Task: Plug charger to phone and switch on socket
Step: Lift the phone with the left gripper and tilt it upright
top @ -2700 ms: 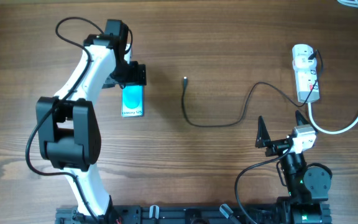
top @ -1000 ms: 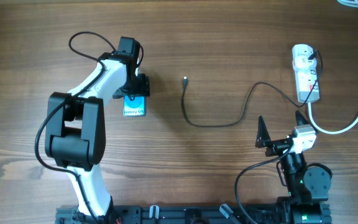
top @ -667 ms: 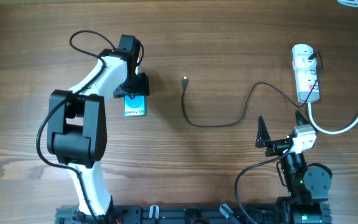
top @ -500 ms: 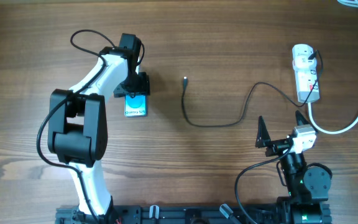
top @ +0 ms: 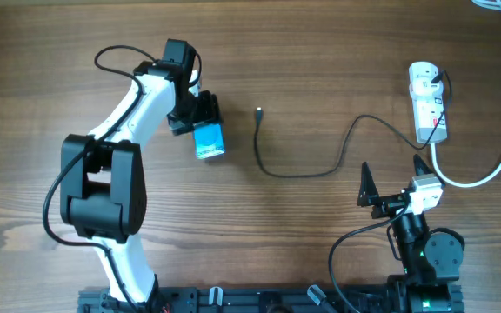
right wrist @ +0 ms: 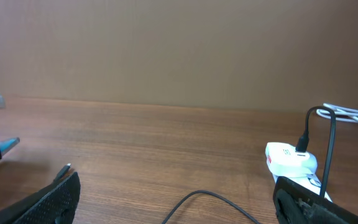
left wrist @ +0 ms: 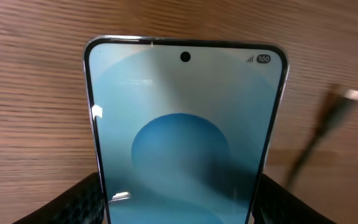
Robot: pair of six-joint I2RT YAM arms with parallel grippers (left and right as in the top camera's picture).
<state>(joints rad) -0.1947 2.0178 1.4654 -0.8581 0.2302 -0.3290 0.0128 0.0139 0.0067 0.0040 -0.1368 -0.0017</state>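
Note:
My left gripper [top: 200, 120] is shut on the phone [top: 209, 142], gripping its long edges. The teal-and-white screen faces up and is slightly turned. In the left wrist view the phone [left wrist: 185, 137] fills the space between my fingers [left wrist: 73, 202]. The charger cable [top: 307, 173] curves across the table, and its connector tip [top: 259, 110] lies just right of the phone. The tip shows blurred in the left wrist view [left wrist: 352, 95]. The cable's other end is plugged into the white socket strip [top: 427, 103]. My right gripper [top: 392, 178] is open and empty, below and left of the socket [right wrist: 291, 158].
A thick white cord [top: 485, 178] runs from the socket along the right side of the table. The right arm's base [top: 424, 252] stands at the front right, and the left arm's base [top: 98, 187] at the front left.
My left gripper has closed on the phone and carried it right, toward the connector tip, turning it slightly. The right arm, cable and socket have not moved.

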